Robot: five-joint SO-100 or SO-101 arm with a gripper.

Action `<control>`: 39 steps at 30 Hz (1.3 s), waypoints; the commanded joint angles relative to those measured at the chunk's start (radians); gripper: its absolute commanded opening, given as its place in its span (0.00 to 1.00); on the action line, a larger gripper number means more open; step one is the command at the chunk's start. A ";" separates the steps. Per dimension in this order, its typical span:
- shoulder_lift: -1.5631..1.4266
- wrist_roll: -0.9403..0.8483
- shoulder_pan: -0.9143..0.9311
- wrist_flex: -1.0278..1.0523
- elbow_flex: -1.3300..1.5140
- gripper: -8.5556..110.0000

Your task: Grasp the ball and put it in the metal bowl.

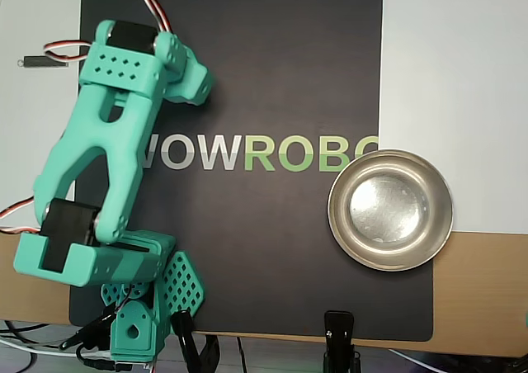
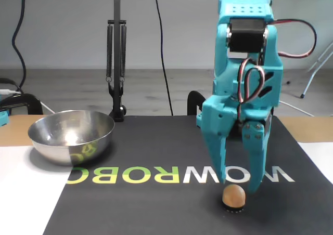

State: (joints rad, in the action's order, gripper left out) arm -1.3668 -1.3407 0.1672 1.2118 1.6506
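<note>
1. Fixed view: the teal gripper (image 2: 240,185) is seen spread apart, its fingertips poised just above the ball (image 2: 233,195), which is not pinched.
2. The ball is seated on a small dark ring on the black mat (image 2: 156,204).
3. The metal bowl (image 2: 71,135) is shown well apart at the left, empty, at the mat's edge on the counter (image 2: 21,193).
4. In the overhead view, the ball is hidden beneath the arm (image 1: 99,175).

Teal arm (image 2: 244,63) bent downward, claw (image 2: 240,185) pointing down, jaws parted.
</note>
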 commanded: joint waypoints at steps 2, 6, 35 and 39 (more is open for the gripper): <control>-0.003 0.005 0.002 -0.003 -0.018 0.54; 0.000 0.005 0.002 -0.003 -0.012 0.54; 0.101 0.002 0.008 -0.067 -0.020 0.54; 0.101 0.000 0.008 -0.067 -0.020 0.54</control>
State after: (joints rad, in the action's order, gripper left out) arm -1.2594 -1.3407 0.1687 1.1443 1.6506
